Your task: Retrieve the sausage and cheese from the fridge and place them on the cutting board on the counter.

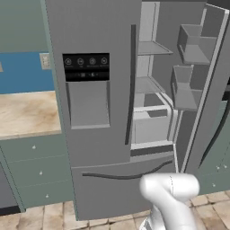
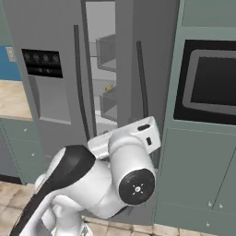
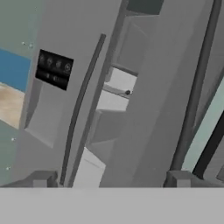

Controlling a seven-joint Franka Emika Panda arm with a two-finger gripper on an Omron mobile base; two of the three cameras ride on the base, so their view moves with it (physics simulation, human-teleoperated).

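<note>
The grey fridge (image 1: 96,112) stands with its left door shut and its right door (image 1: 204,85) swung open, grey shelves (image 1: 150,85) showing inside. In the right base view a tiny pale yellow chunk, apparently the cheese (image 2: 109,86), lies on a shelf in the gap. The hand view shows a small dark spot (image 3: 127,92) on a white shelf, too small to tell whether it is the sausage. My gripper (image 3: 109,179) is open, its fingertips (image 3: 43,178) far apart with nothing between them, pointing at the fridge opening from a distance. The beige counter (image 1: 27,112) lies left of the fridge. The cutting board is out of view.
Green drawers (image 1: 38,170) sit under the counter. A built-in oven with a dark window (image 2: 212,83) stands in a green cabinet right of the fridge. The fridge's dark bar handle (image 1: 132,85) and lower drawer handle (image 1: 126,175) face me. My arm (image 2: 101,179) is folded in front of the fridge.
</note>
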